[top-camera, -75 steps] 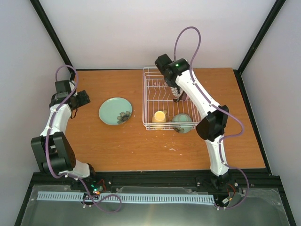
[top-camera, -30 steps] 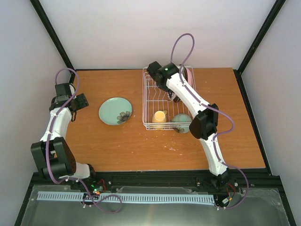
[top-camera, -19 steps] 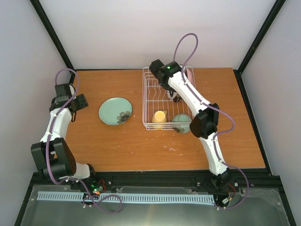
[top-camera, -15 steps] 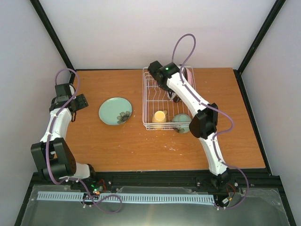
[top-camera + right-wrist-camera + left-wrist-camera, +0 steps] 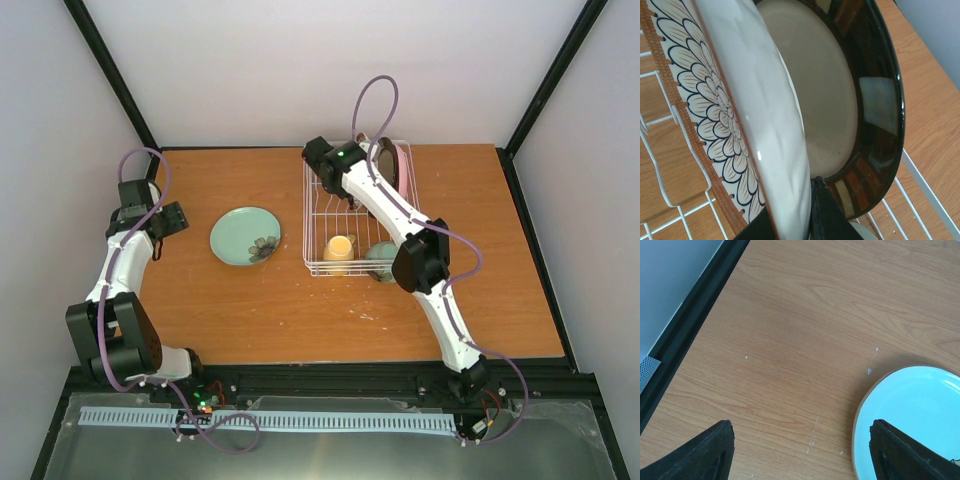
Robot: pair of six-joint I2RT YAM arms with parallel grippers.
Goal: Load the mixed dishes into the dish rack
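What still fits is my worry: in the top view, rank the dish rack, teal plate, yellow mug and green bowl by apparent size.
1. dish rack
2. light teal plate
3. mint green bowl and pale yellow mug: unsure, since the right arm hides part of the bowl.

Bright even light, soft shadows; window glare on dark plate [image 5: 880, 105]; near petal-patterned plate [image 5: 715, 115] soft-focus.

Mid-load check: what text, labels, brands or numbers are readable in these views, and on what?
None readable in any view. The white petal-patterned ceramic plate and the round light teal plate carry only flower decoration; the white wire dish rack shows no label.
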